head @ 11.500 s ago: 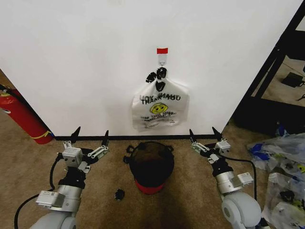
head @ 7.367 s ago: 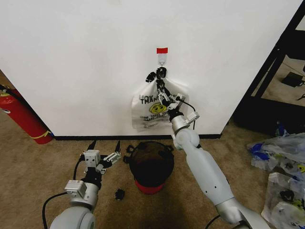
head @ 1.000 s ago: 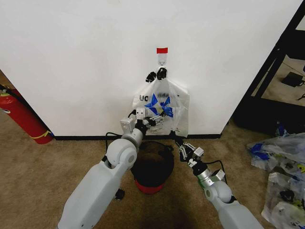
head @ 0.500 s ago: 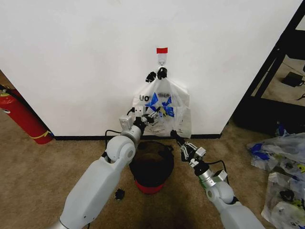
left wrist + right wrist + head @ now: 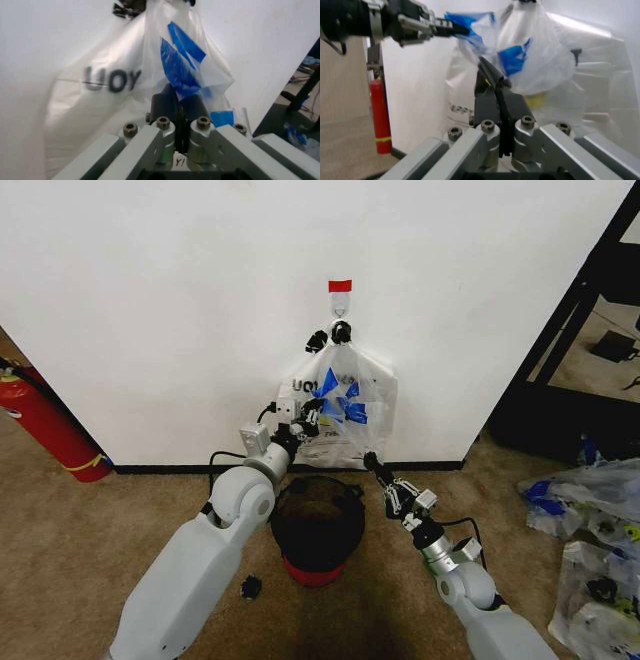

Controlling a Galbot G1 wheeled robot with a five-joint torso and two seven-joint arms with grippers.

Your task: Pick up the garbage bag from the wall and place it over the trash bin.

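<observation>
Garbage bag [image 5: 340, 418] hung from the hook [image 5: 341, 308] under the red tape strip [image 5: 341, 285] on the wall [image 5: 180, 300], above the trash bin [image 5: 318, 528] standing on the carpet at the baseboard. Left gripper [image 5: 312, 409] was raised against the bag's front, fingers [image 5: 192, 108] pressed together on a blue tape tab [image 5: 179, 65], film bunched around them. Right gripper [image 5: 374, 467] sat low beside the bag's lower right corner, fingers together with a fold of bag plastic between them. Fire extinguisher [image 5: 45, 425] stood near the wall's left end.
</observation>
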